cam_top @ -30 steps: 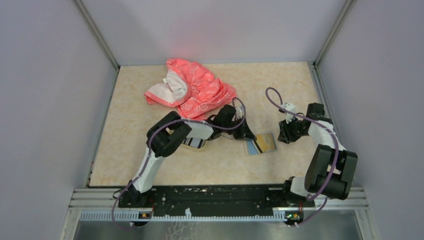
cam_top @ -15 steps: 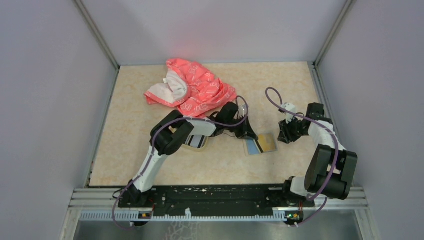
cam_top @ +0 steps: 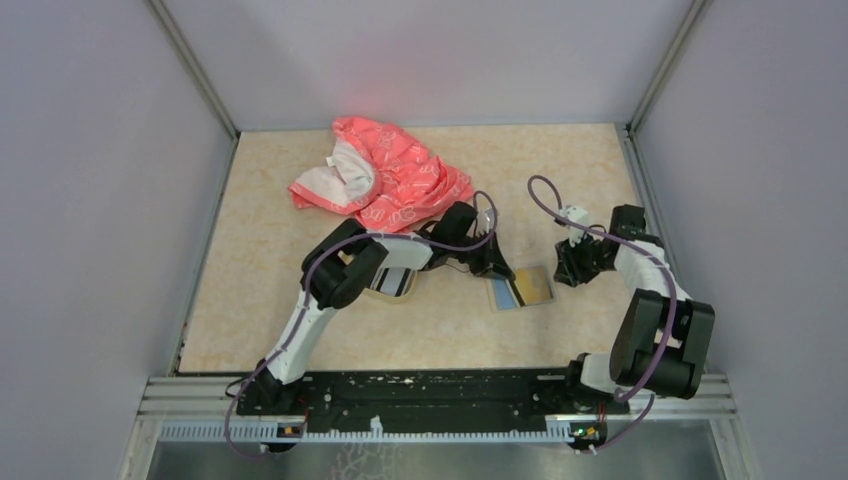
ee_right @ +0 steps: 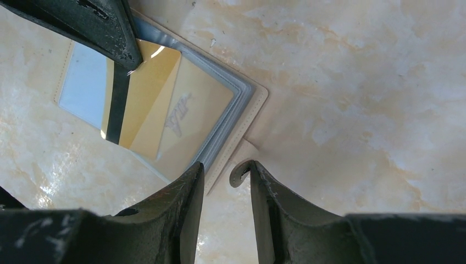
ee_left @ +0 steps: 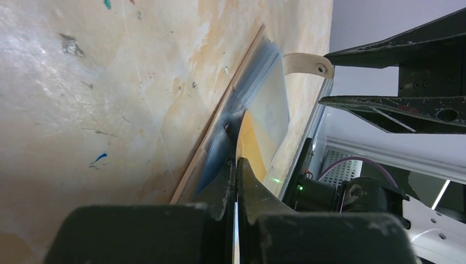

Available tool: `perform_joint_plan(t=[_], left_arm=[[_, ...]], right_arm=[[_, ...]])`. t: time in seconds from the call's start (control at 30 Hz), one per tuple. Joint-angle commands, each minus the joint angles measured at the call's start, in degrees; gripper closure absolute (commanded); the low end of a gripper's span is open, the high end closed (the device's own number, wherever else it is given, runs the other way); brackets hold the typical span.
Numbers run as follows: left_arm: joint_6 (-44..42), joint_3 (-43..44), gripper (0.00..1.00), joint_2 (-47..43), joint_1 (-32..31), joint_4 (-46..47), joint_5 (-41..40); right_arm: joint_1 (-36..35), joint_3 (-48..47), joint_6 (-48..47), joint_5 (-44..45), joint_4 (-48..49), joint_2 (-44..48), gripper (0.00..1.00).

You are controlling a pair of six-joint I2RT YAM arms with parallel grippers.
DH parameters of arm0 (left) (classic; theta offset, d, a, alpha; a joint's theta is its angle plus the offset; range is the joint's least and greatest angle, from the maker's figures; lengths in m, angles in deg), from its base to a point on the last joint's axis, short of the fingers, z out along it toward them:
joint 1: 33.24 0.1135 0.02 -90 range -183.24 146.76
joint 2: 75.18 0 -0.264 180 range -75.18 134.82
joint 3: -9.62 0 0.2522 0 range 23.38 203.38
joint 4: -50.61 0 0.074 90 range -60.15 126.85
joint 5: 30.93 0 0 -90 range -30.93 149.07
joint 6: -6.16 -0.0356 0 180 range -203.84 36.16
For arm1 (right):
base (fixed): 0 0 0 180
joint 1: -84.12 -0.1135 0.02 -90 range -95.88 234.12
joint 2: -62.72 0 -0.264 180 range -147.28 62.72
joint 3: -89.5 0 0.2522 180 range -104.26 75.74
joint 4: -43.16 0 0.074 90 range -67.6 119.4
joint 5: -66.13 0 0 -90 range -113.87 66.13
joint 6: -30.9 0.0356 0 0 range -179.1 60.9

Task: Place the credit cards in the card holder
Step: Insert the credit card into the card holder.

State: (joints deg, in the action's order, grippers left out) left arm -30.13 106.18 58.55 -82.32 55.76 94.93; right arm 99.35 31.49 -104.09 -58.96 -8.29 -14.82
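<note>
Left tool [ee_left: 237, 164] clamps golden card [ee_right: 154, 104], script seemingly illegible, partly inside card holder [ee_right: 254, 107]; right tool [ee_right: 226, 170] apart.

cloth [cam_top: 385, 180]: pink-red, white patches, crumpled, far side of table
table [cam_top: 560, 160]: beige marbled top
dish [cam_top: 384, 296]: tan rim only, rest hidden
walls [cam_top: 430, 60]: plain grey

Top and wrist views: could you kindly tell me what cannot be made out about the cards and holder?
Top view: dark striped plastic cards, mostly hidden under the left arm; count unclear.
Left wrist view: golden-tan plastic card in the shut left claw, edge-on and blurred; its depth in the tan square card holder unclear.
Right wrist view: that card's print too faint to read; the left claw's finger covers one corner.
</note>
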Motion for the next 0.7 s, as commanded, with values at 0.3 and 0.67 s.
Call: perform_joint_plan(t=[0.3,0.67], left_arm=[[-3.2,4.5,1.00,4.5,0.3,-9.4,1.3],[-2.2,8.5,1.00,7.5,0.3,-9.8,2.2]], right_arm=[[-1.5,-0.1,-0.3,0.0,1.9,0.4,0.64],[-1.7,-0.3,-0.6,-0.3,1.7,2.5,0.61]])
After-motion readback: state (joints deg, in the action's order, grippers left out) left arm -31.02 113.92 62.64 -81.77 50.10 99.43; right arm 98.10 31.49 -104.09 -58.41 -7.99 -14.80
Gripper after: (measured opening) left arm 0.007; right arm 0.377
